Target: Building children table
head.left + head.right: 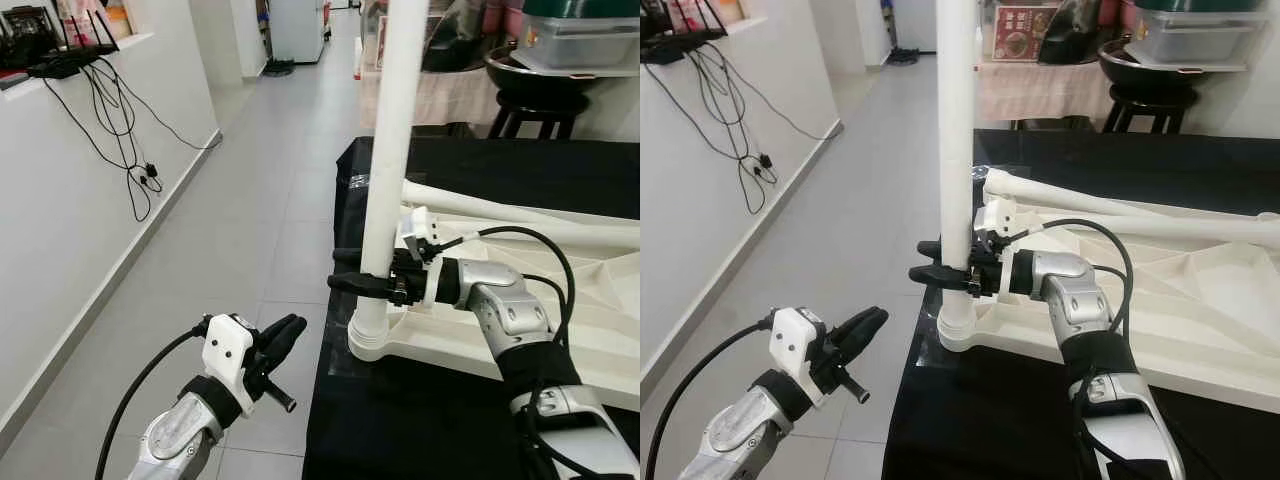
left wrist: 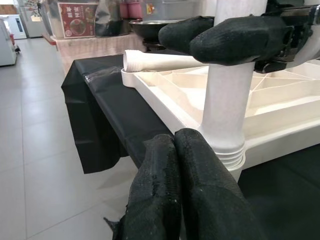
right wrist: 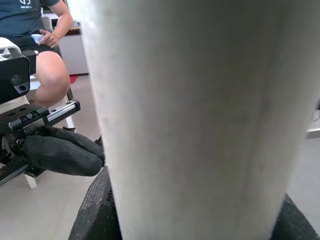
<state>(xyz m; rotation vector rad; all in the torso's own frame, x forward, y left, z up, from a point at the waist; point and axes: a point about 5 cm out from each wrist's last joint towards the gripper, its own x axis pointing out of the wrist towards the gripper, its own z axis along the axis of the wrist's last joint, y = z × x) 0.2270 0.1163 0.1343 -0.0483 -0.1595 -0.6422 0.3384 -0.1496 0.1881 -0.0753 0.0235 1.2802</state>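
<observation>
A white plastic tabletop (image 1: 600, 340) lies upside down on a black-covered surface (image 1: 420, 420). One white table leg (image 1: 392, 140) stands upright in its near-left corner socket (image 1: 368, 335). My right gripper (image 1: 362, 281) is shut on this leg a little above the socket; in the right wrist view the leg (image 3: 200, 120) sits between the black fingers (image 3: 65, 152). Another white leg (image 1: 520, 210) lies flat across the tabletop. My left gripper (image 1: 283, 335) hangs shut and empty, left of the table corner and lower, its fingertips (image 2: 180, 190) pointing toward the socket (image 2: 227, 150).
A white wall with a shelf, a router and hanging cables (image 1: 120, 130) runs along the left. Grey tiled floor (image 1: 260, 190) stretches ahead. A black stool with a wok (image 1: 535, 85) and boxes stands behind the table. A seated person (image 3: 45, 55) appears in the right wrist view.
</observation>
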